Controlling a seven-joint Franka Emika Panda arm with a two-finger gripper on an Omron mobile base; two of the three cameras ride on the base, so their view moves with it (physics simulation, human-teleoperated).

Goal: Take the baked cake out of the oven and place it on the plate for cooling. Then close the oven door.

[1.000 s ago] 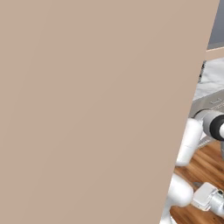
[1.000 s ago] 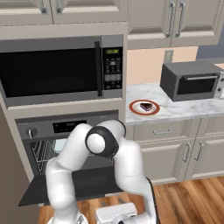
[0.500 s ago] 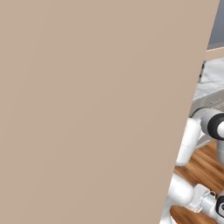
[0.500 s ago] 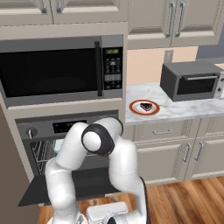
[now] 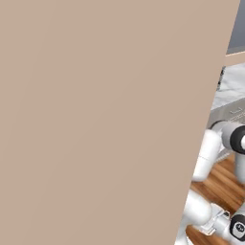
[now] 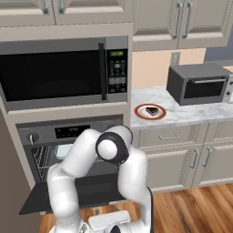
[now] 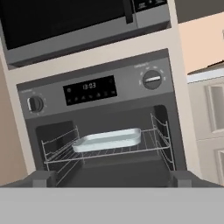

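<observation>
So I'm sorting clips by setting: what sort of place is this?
A rendered home kitchen, by the look of it: a built-in oven with its door down under a microwave, and a marble-look counter with a toaster oven.

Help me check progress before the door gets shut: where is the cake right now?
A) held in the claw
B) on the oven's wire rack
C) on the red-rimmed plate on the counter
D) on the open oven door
C: the small dark cake sits on the plate on the counter, while the oven rack holds just a pale tray.
</observation>
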